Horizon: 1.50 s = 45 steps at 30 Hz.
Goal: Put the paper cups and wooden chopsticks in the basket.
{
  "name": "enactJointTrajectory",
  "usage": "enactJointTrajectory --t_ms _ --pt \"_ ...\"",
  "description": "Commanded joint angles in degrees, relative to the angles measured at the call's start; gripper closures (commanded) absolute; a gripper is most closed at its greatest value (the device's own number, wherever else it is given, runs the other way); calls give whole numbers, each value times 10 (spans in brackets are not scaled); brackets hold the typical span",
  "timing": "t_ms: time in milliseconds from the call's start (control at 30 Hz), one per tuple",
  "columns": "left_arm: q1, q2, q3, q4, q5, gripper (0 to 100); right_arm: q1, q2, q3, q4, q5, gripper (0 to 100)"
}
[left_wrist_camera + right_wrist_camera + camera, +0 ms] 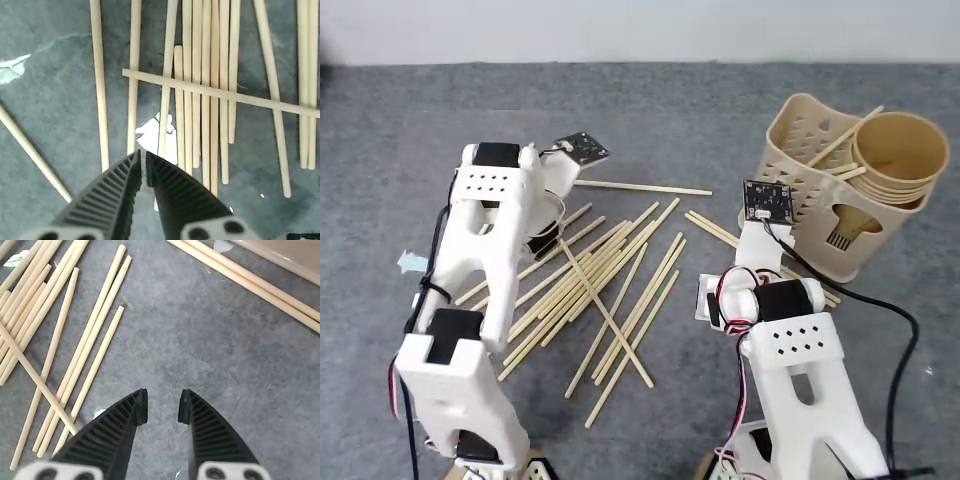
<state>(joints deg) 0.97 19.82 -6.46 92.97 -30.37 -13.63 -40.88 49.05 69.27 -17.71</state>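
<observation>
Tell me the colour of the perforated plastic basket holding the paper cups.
Beige: the perforated plastic basket shows best in the high view.

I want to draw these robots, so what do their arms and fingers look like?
The left arm and right arm are white, blocky plastic with black motors at the joints. Red, white and black wires loop along them. Their fingers are black, pointed and ribbed inside.
</observation>
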Motion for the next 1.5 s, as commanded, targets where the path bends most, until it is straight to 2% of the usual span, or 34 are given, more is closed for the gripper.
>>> enactJointTrajectory --t_ms 0,167,333,567,700,900,1067,1300,1467 --pt "1 12 -17 -27 -4 961 5 -7 -4 -4 -4 877" --pt "-24 65 -19 -92 -3 836 5 -7 -4 -4 -4 877" --pt "-48 86 -19 -143 -5 831 4 -12 11 -17 -4 877" --pt "-47 117 -19 -179 -5 830 4 -12 18 -26 -4 877" --pt "-42 136 -35 -174 -5 830 4 -12 18 -26 -4 877" --pt "-32 177 -102 -106 -6 830 4 -12 18 -26 -4 877" --pt "-32 200 -153 -80 -4 836 4 -12 18 -25 -4 877" --pt "-27 231 -163 -71 -4 991 4 -12 18 -25 -4 877" --pt "-33 230 -167 -71 -4 987 4 -12 18 -25 -4 877"
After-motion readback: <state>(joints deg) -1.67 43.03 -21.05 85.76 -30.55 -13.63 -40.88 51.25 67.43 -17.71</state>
